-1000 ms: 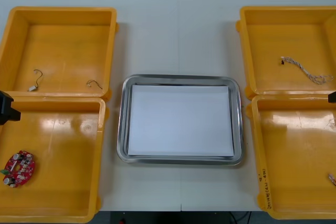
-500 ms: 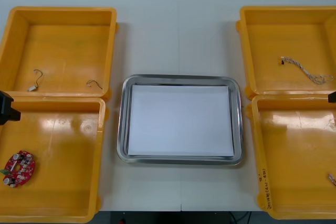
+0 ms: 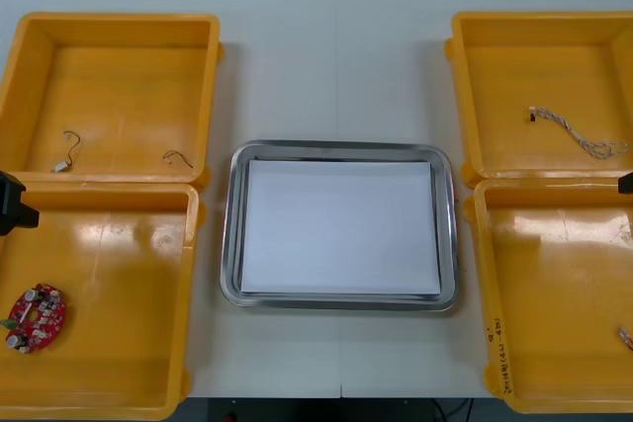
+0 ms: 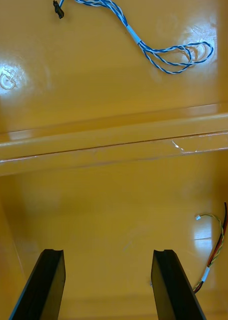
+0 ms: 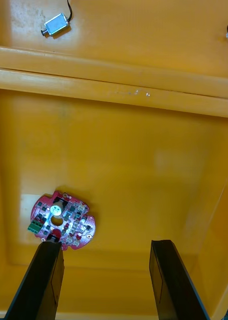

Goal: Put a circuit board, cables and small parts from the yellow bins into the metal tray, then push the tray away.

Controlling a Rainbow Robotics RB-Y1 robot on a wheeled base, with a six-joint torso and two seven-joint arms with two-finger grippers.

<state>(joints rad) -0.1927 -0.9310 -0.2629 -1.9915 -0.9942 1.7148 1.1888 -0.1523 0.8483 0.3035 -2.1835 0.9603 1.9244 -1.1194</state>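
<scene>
A round red circuit board (image 3: 33,318) lies in the near-left yellow bin (image 3: 119,274). My left gripper (image 5: 106,244) hangs open above that bin, and the circuit board (image 5: 62,226) sits just beyond its left fingertip, untouched. My right gripper (image 4: 107,252) is open over the near-right bin (image 3: 554,284), holding nothing. A red and yellow cable (image 4: 216,250) lies beside its right finger. The twisted blue and white cable (image 4: 149,47) rests in the far-right bin (image 3: 514,66). The metal tray (image 3: 229,234), white inside, sits between the bins.
The far-left bin (image 3: 129,76) holds two thin black cables (image 3: 178,157), one with a small metal part (image 5: 55,24) on it. A black piece of each arm shows at the table's left edge (image 3: 12,203) and right edge (image 3: 626,183).
</scene>
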